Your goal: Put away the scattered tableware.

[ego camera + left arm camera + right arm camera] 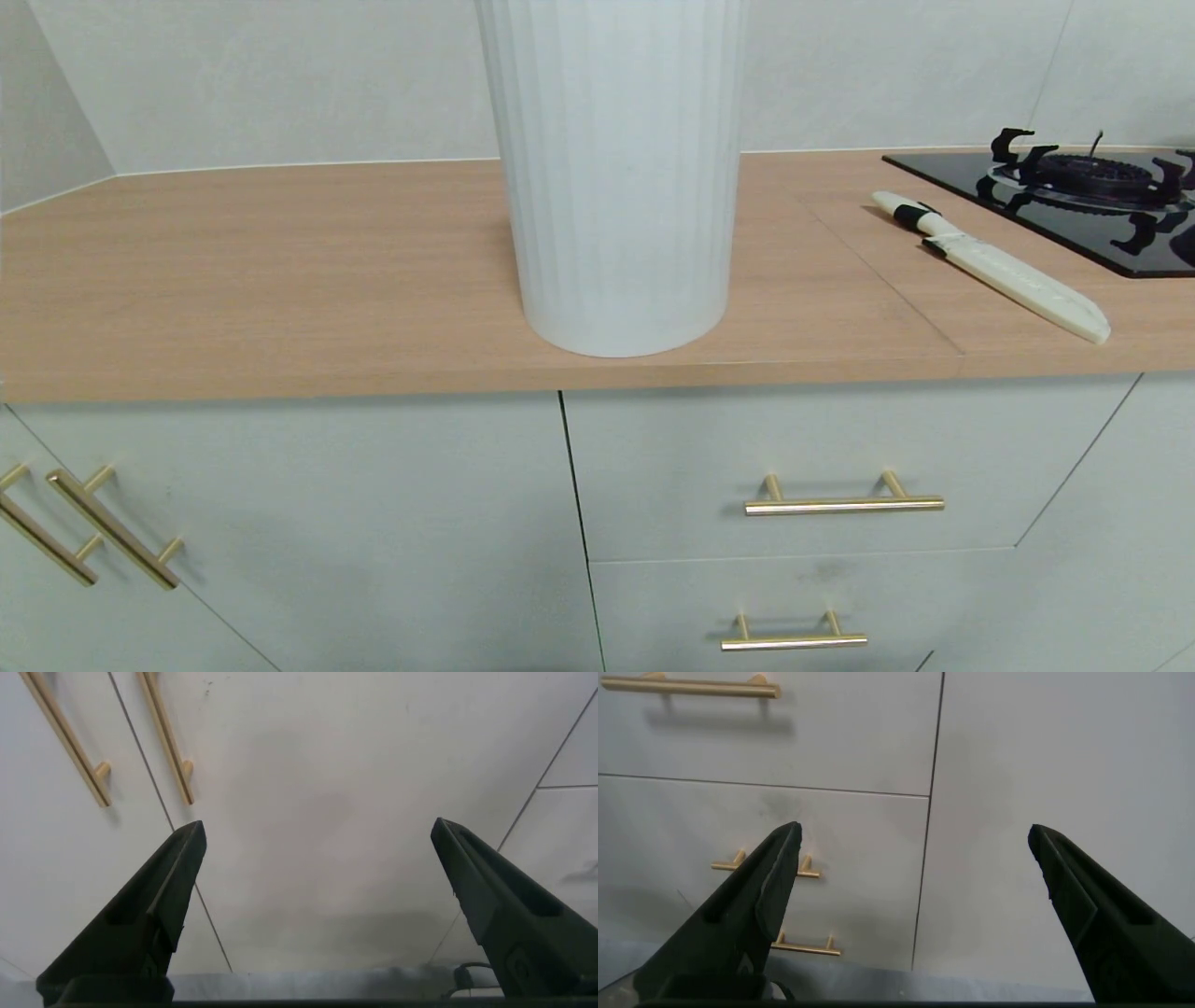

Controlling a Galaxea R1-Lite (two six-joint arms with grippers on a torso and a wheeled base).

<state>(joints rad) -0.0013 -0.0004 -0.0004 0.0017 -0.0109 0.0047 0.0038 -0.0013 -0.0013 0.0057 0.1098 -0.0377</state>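
Task thing: A white knife (990,264) lies flat on the wooden tabletop (261,271), on the robot's right. Its black-banded handle points toward the wall and its tip toward the front edge.

Likely destination: A tall white ribbed container (621,177) stands upright mid-tabletop near the front edge, well apart from the knife. Its top is out of frame, so its opening cannot be judged.

Left gripper: The left gripper (318,826) has its jaws spread wide with nothing between them. It faces white cabinet doors (308,812) with gold bar handles.

Right gripper: The right gripper (915,829) also has its jaws wide apart and empty. It faces white drawer fronts (831,737) with gold handles.

Step in hand: Nothing is grasped yet, so picking up the knife looks like the next move. The right arm seems the nearer one. It would do best to rise above the tabletop, close its jaws across the handle rather than the blade, and lift straight up before carrying.

In the way: A black gas hob (1074,196) with raised pan supports sits just beside the knife. The tabletop's front edge is ahead of both arms. The container's tall wall calls for a high lift.
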